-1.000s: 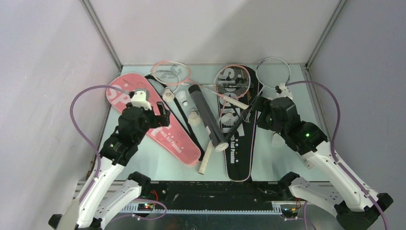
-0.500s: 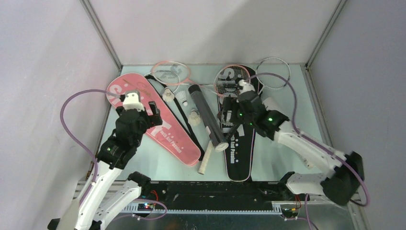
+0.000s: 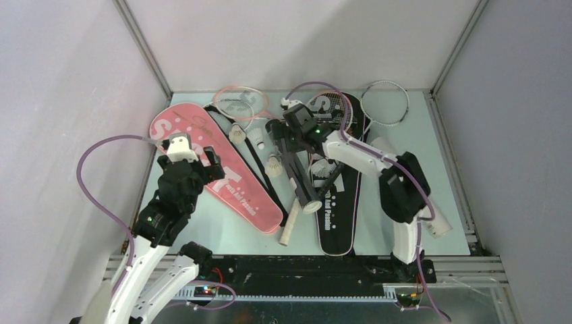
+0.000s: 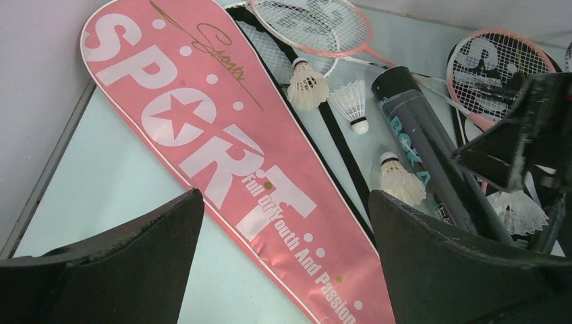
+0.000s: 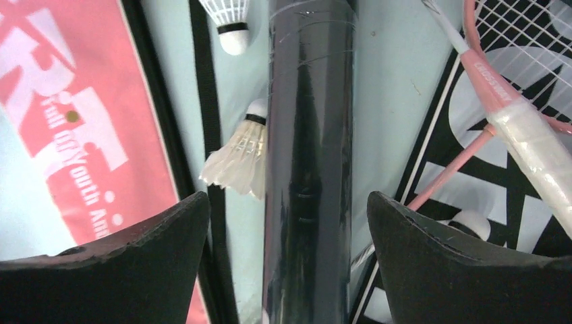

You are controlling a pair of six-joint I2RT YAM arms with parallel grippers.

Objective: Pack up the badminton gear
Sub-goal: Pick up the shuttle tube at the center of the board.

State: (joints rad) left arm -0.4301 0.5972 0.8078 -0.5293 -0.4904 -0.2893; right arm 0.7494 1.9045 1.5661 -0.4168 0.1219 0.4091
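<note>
My right gripper [image 3: 286, 143] [image 5: 287, 196] hangs open over the black shuttle tube [image 3: 294, 169] [image 5: 310, 135], one finger on each side and neither touching it. The tube lies between the pink cover [image 3: 222, 175] [image 4: 229, 148] and the black cover [image 3: 335, 206] [image 5: 459, 142]. My left gripper [image 3: 190, 162] [image 4: 284, 196] is open and empty above the pink cover's narrow half. Shuttlecocks [image 3: 236, 133] [image 4: 307, 84] [image 5: 236, 158] lie beside the tube. One pink racket [image 3: 236, 101] lies at the back, another [image 3: 327, 111] [image 5: 499, 101] on the black cover, and a white racket [image 3: 386, 102] is at the far right.
A white tube [image 3: 440, 224] sticks out from under my right arm near the right edge. A wooden-coloured racket handle [image 3: 287, 229] pokes out under the black tube's near end. Grey walls close in the table [image 3: 202, 223] on the left, the back and the right.
My right arm has swung left from the black cover's right side to above the black tube. My left gripper has drifted left and nearer along the pink cover.
</note>
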